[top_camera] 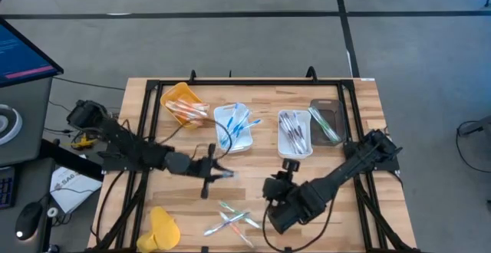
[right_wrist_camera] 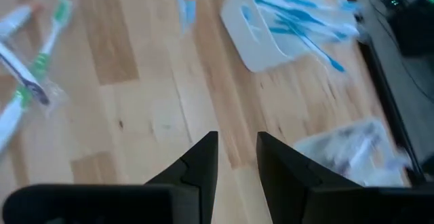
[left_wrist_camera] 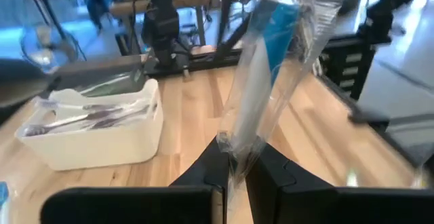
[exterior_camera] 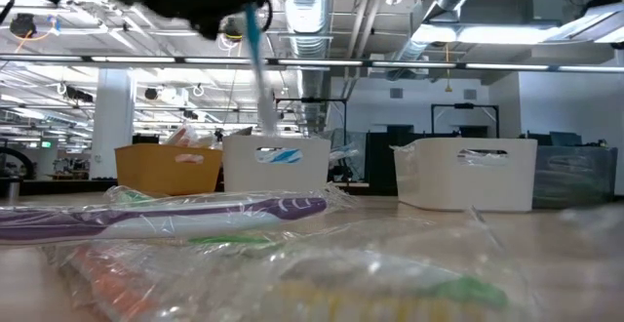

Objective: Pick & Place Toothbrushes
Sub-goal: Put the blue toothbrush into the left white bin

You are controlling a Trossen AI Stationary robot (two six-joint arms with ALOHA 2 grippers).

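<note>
the left gripper [top_camera: 219,173] is clamped on one wrapped blue toothbrush [left_wrist_camera: 268,81], pinching it near its lower end so the long handle stands up past the fingers. it hangs in the air just short of the white tray of blue brushes [top_camera: 234,127], the landmark here.

the likeliest trouble is slip. the toothbrush sits inside a clear, glossy film sleeve, and the fingers press on the crinkled film more than on the hard handle, so the brush could slide or swivel inside its wrapper on the way over. held by one end, the long thin body can also tip, catch the tray's near wall and fall on the surface beside it. a release from too high could make the light plastic bounce out of the shallow tray.

the right gripper [right_wrist_camera: 237,157] is empty, its fingers parted by a narrow gap. it hovers over bare wood, further from the tray than the left gripper and to the right of the loose pile of toothbrushes [top_camera: 232,218]. it could cross the left arm's path if both reach toward the tray at once.

the tray is a smooth, rectangular white plastic bin with rounded corners. a yellow tray [top_camera: 184,103] stands to its left and a second white tray [top_camera: 294,134] with purple brushes to its right, then a dark tray [top_camera: 326,120]. the surface [top_camera: 184,207] is pale planked wood, matte, with a black frame around it.
</note>
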